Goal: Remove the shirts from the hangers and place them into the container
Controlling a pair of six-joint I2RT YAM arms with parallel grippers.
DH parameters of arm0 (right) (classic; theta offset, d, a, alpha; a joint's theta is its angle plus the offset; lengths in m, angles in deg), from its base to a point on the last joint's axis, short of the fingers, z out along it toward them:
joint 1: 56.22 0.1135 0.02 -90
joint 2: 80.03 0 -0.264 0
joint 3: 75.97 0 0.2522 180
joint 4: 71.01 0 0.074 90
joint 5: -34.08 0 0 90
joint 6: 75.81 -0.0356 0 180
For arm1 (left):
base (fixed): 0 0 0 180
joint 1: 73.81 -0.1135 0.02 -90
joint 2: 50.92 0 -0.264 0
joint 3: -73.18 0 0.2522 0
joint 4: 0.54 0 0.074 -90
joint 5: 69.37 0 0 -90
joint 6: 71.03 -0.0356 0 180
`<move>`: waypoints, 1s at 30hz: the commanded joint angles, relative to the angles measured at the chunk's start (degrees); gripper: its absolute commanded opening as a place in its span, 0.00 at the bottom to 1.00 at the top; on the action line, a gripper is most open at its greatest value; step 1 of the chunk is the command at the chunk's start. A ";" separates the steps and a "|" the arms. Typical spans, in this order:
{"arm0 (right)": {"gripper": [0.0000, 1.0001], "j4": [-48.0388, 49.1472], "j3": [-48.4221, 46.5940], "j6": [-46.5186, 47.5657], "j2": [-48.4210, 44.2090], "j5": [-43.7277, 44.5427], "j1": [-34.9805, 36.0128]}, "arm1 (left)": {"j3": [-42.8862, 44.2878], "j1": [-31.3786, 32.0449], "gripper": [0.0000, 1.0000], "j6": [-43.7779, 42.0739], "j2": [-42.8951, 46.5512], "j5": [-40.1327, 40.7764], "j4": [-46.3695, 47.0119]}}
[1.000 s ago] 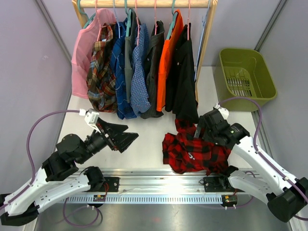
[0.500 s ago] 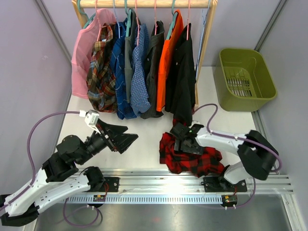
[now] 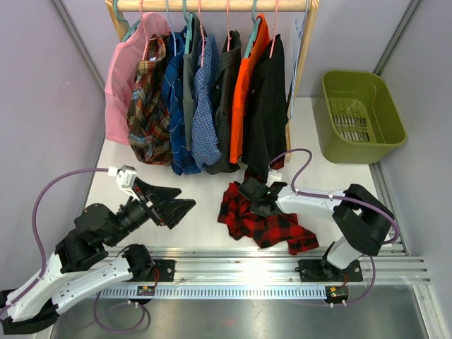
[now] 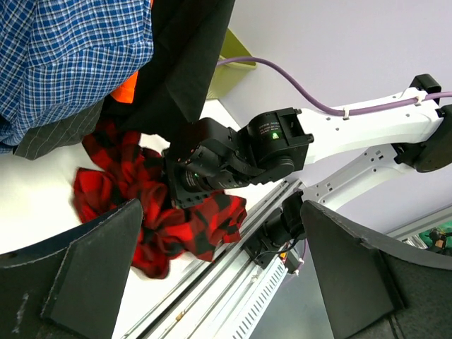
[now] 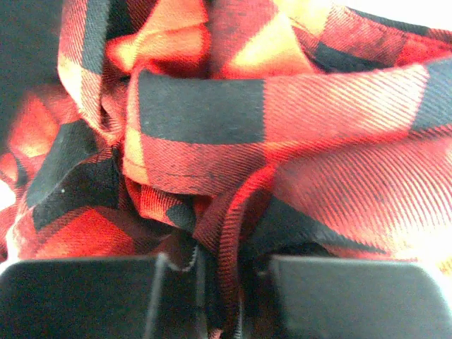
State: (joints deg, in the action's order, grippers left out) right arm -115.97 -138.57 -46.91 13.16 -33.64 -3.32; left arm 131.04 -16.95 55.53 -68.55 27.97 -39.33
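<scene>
Right wrist view, my right pincer (image 5: 222, 296) clamped on a fold of the red-and-black plaid shirt (image 5: 282, 120), shirt heaped by the tabletop's (image 3: 212, 189) near edge, left pincer (image 3: 182, 200) spread wide over the near left.

2 white arms (image 3: 70, 282), purple cables (image 3: 41, 205).

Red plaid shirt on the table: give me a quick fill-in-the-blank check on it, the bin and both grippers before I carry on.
1. The right gripper is ____ on a fold of the red-and-black plaid shirt.
2. The green bin holds ____ shirts so far.
3. The left gripper is ____ and holds nothing.
4. On the rail, the orange shirt hangs between a dark grey shirt and a ____ one.

Missing words: shut; no; open; black.
</scene>
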 commanded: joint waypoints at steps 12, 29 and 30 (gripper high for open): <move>0.00 -1.28 16.94 -20.99 -16.67 5.21 1.24 | 0.55 0.09 0.99 0.80 -0.65 -0.39 1.48; 0.00 -50.06 -28.29 -21.52 -23.76 44.85 -3.41 | 1.87 0.09 0.99 0.36 -4.08 -3.03 3.86; 0.00 -50.97 -29.98 -21.17 -23.58 45.74 -6.12 | 2.04 0.09 0.99 0.18 -3.91 -2.94 3.77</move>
State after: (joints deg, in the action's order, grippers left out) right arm -154.92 -161.60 -67.79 -11.21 -2.51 -5.09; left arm 131.04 -16.97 56.12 -72.20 26.48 -38.59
